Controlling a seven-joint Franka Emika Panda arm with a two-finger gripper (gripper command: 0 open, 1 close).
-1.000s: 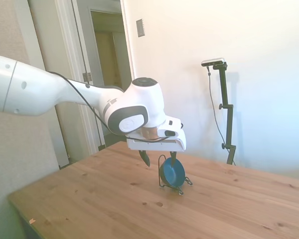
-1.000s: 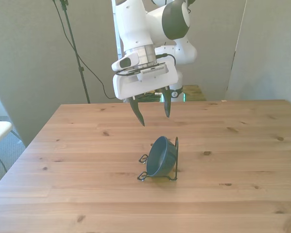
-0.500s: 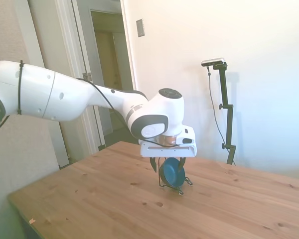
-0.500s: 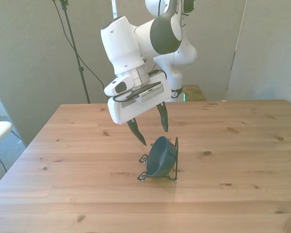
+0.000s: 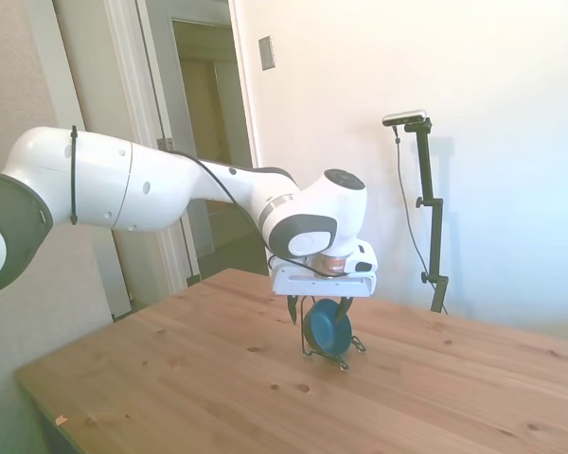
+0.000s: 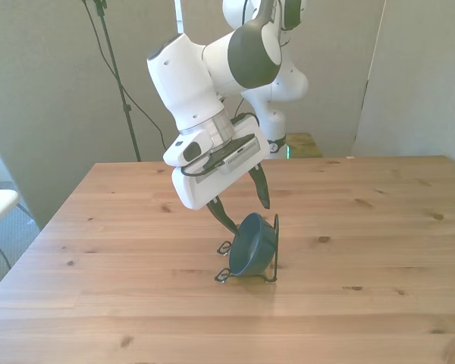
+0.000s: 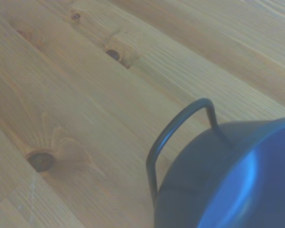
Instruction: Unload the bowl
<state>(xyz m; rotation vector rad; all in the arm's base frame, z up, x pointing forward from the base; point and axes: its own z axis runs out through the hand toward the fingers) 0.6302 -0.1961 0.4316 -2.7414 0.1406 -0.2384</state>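
Landmark: a thin black wire stand [image 6: 250, 267] sits near the middle of the wooden table [image 6: 379, 250]; every place below is given relative to it.
Arm: one white robot arm [image 6: 205, 72] leans down over the stand from behind it in the front view.
Gripper: one gripper [image 6: 243, 203] hangs just above the stand, tilted, its two dark fingers spread apart and gripping nothing. One fingertip [image 6: 229, 221] is at the bowl's upper rim on the front view's left; the other is behind and above the rim. Whether either one touches the bowl cannot be told.
Bowl: one small dark teal-blue bowl [image 6: 250, 244] stands on edge in the stand, leaning against its upright wire loop. In the side view the bowl [image 5: 327, 330] shows directly under the gripper [image 5: 317, 309].
Close view: the wrist camera shows the bowl's curved side [image 7: 237, 175] and one wire loop of the stand [image 7: 178, 126] rising against it, with bare wood beyond.
Step in hand: by my reading, the approach, lining the fingers up across the bowl's top edge.
Next move: it likely calls for lowering a little so the rim lies between the fingers, pressing them together, then lifting upward clear of the wire.
Count: one arm, one gripper, one bowl, one stand, one table.
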